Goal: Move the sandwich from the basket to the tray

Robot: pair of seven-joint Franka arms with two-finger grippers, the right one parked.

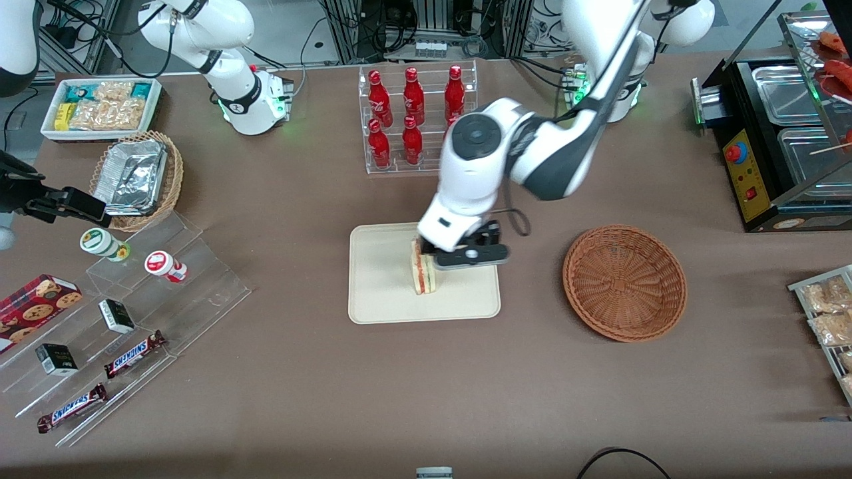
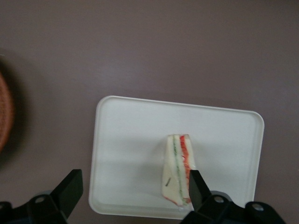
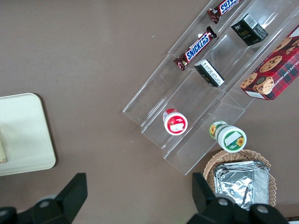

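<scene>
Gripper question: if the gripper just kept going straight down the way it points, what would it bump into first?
Probably the tray. The gripper points down at it, open, fingers apart. One finger sits high above the sandwich, so it might brush that first; depth is unclear.

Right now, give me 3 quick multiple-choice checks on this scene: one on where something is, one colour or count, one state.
1. Where is the sandwich?
A. in the brown basket
B. on the cream tray
C. on the bare table

2. How many red bottles can be seen in the clear rack?
A. two
B. nine
C. at least five

3. How are the claw's fingers?
A. apart, holding nothing
B. shut on the sandwich
C. shut on the basket rim

Answers:
1 B: the wedge rests on the tray, while the basket holds nothing.
2 C: five bottles show, and the arm may hide another.
3 A: the claw hangs over the tray with its fingers spread, one finger in front of the sandwich.
</scene>
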